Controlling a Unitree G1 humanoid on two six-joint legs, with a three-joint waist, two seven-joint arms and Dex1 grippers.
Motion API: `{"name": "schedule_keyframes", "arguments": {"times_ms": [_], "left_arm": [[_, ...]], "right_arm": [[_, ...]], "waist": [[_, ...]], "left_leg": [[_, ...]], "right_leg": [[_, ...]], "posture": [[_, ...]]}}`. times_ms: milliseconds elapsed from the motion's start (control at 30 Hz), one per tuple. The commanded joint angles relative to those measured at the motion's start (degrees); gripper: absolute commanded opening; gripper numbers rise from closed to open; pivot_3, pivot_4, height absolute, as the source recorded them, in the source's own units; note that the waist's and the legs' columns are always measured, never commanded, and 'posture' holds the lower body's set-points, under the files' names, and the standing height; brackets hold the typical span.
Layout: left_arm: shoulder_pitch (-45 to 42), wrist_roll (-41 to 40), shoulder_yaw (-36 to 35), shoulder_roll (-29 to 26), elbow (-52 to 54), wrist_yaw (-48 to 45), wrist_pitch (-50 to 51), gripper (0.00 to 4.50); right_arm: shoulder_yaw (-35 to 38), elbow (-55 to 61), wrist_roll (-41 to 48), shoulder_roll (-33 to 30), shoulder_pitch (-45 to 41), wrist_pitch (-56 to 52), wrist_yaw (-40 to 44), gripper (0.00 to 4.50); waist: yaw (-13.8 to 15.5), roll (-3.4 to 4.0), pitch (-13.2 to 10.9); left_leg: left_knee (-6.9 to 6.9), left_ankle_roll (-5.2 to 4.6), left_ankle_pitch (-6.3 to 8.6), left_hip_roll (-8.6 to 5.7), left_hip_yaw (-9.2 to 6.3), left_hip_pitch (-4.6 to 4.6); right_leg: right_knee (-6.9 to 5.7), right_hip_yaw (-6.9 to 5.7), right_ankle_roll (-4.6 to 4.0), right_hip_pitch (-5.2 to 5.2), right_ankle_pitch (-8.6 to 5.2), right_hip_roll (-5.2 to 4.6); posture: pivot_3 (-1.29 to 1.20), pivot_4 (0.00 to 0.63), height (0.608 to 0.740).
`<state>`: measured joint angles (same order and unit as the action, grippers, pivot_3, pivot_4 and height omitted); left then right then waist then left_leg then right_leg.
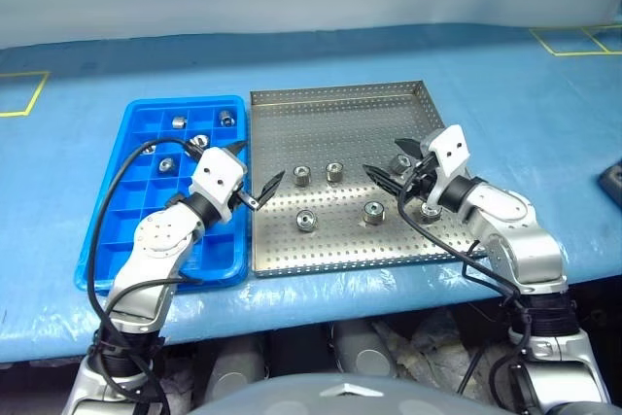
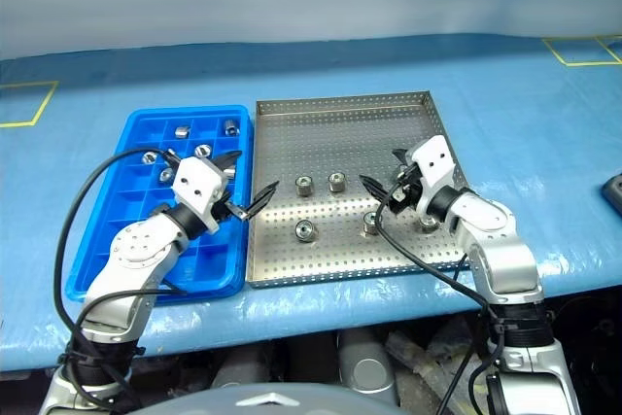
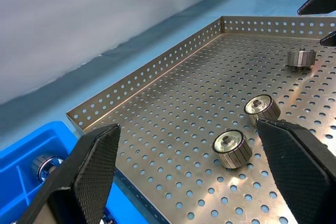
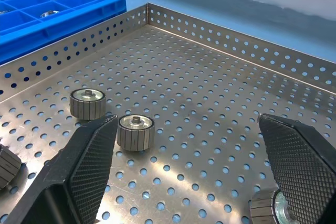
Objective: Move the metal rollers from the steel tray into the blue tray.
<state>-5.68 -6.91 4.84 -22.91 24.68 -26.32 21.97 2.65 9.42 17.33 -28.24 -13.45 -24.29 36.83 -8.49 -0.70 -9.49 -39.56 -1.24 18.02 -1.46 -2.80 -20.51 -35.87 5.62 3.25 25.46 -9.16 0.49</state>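
Note:
The steel tray (image 1: 335,90) lies at the table's centre with several metal rollers on its perforated floor, among them a pair (image 1: 301,176) (image 1: 334,172) and two nearer ones (image 1: 305,220) (image 1: 373,211). The blue tray (image 1: 105,232) sits against its left side and holds several rollers, such as one in a far compartment (image 1: 179,122). My left gripper (image 1: 255,168) hovers open over the seam between the trays, empty. My right gripper (image 1: 382,156) stands open over the steel tray's right half, empty, with a roller (image 4: 135,132) lying between its fingers (image 4: 89,166) ahead.
Blue cloth covers the table, with yellow tape marks at the far left (image 1: 29,94) and far right (image 1: 573,41). A dark object (image 1: 612,182) sits at the right edge. Black cables loop from both wrists.

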Motion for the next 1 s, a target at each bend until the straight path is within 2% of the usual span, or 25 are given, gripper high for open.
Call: {"name": "schedule_keyframes", "arguments": {"times_ms": [33, 233, 533, 667, 1000], "left_arm": [[-1.05, -0.78, 0.79, -0.37, 0.94, -1.62, -0.13, 4.48], [-4.40, -4.22, 4.75, 0.46, 1.15, -5.48, 6.89, 4.48], [-8.77, -1.23, 11.12, -5.34, 1.27, -7.83, 18.85, 4.48], [-9.26, -0.24, 12.87, -6.90, 1.23, -7.95, 20.87, 4.48], [-8.88, -0.94, 14.88, -5.47, 0.11, -8.61, 22.76, 4.48]], "right_arm": [[0.46, 2.46, 0.39, 0.03, -0.01, 0.82, -0.22, 4.50], [-0.55, 6.43, -1.05, -2.23, 3.25, 0.15, 0.63, 4.50], [-0.27, 9.63, -2.43, -2.50, 6.59, 0.23, -1.59, 4.50], [-0.29, 10.27, -2.49, -2.41, 7.28, 0.22, -2.06, 4.50], [-0.26, 10.67, -2.48, -2.29, 7.84, 0.36, -2.68, 4.50]], "waist": [[-0.03, 0.00, 0.00], [-0.14, 0.00, 0.00], [-3.16, 0.00, 0.00], [-3.90, 0.00, 0.00], [-5.00, 0.00, 0.00]], "left_leg": [[0.00, 0.00, 0.00, 0.00, 0.00, 0.00], [-0.05, -0.04, 0.02, -0.03, 0.01, -0.03], [-0.09, -0.09, 0.05, 0.01, 0.10, -0.01], [-0.09, -0.09, 0.05, 0.00, 0.13, 0.01], [-0.09, -0.10, 0.06, 0.00, 0.14, 0.00]], "right_leg": [[0.00, 0.00, 0.00, 0.00, 0.00, 0.00], [0.00, 0.00, 0.01, 0.00, 0.00, -0.01], [-0.01, 0.09, 0.05, -0.01, -0.01, 0.05], [-0.01, 0.11, 0.07, -0.01, -0.01, 0.05], [0.00, 0.13, 0.11, -0.01, -0.01, 0.03]], "posture": [[-0.18, 0.150, 0.740], [-0.22, 0.150, 0.740], [-0.26, 0.150, 0.740], [-0.27, 0.150, 0.740], [-0.28, 0.150, 0.740]]}}
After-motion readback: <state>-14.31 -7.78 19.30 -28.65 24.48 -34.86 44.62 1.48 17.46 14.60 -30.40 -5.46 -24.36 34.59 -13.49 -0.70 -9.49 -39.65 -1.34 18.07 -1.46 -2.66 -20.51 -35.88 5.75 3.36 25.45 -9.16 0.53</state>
